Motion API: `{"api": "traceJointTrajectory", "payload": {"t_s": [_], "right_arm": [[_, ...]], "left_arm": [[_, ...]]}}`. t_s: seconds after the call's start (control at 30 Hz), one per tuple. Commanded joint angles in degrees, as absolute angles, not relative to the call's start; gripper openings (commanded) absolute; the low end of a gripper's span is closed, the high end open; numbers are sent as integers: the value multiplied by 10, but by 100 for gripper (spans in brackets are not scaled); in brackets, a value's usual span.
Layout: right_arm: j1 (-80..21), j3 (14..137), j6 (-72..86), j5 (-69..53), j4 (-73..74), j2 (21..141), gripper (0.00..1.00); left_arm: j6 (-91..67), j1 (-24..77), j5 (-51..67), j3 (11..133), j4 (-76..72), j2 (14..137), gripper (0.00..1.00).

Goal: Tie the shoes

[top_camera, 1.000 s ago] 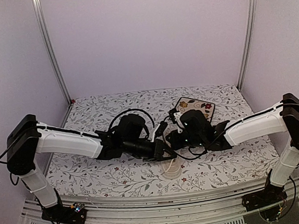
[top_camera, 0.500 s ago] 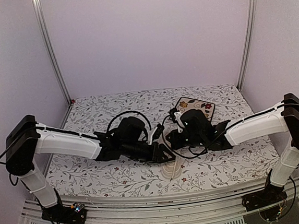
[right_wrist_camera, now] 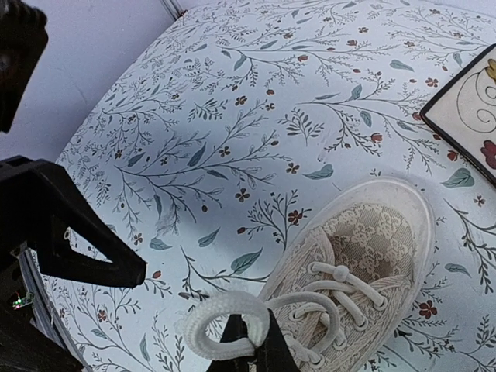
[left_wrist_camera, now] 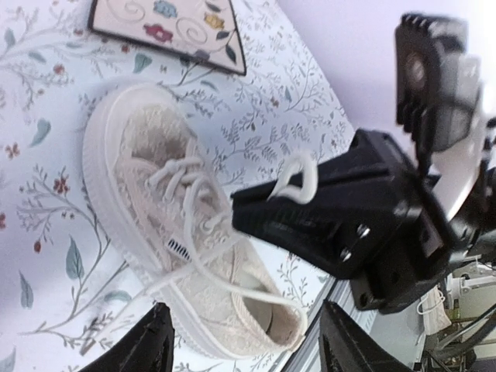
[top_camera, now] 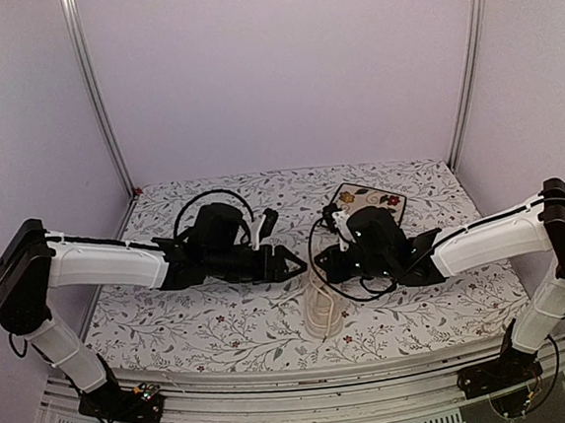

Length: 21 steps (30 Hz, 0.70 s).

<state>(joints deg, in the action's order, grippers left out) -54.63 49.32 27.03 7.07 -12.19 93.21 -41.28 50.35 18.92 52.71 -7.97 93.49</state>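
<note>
White lace loop [right_wrist_camera: 203, 325] of the sneaker [right_wrist_camera: 372, 240] clamped in right tool [right_wrist_camera: 252, 338]; left tool [left_wrist_camera: 244, 329] apart.

A table [top_camera: 174, 332] wears a cloth with little leaves and flowers. A square tile [top_camera: 369, 200] with painted flowers lies flat on it at two o'clock. Pale purple walls [top_camera: 280, 73] stand behind.

One high rear overview, two close wrist views (sneaker [left_wrist_camera: 147, 147] shared)

The cream-white canvas sneaker [top_camera: 321, 307] stands upright on its pale rubber sole [left_wrist_camera: 91, 159], toe pointing away from the arm bases. It is untied, with one white lace loop [right_wrist_camera: 225, 302] raised above it.
</note>
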Motion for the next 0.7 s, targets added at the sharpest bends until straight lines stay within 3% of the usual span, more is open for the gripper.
{"api": "traceJointTrajectory", "payload": {"t_s": [0.0, 0.27, 0.67], "right_arm": [[-545, 488, 251, 52, -159, 915, 2], [-546, 490, 243, 30, -163, 926, 2], [-546, 493, 236, 24, -166, 928, 2]], "left_arm": [[-374, 493, 211, 577, -142, 954, 64], [-370, 482, 252, 644, -164, 1015, 61], [-383, 475, 249, 671, -135, 1057, 28]]}}
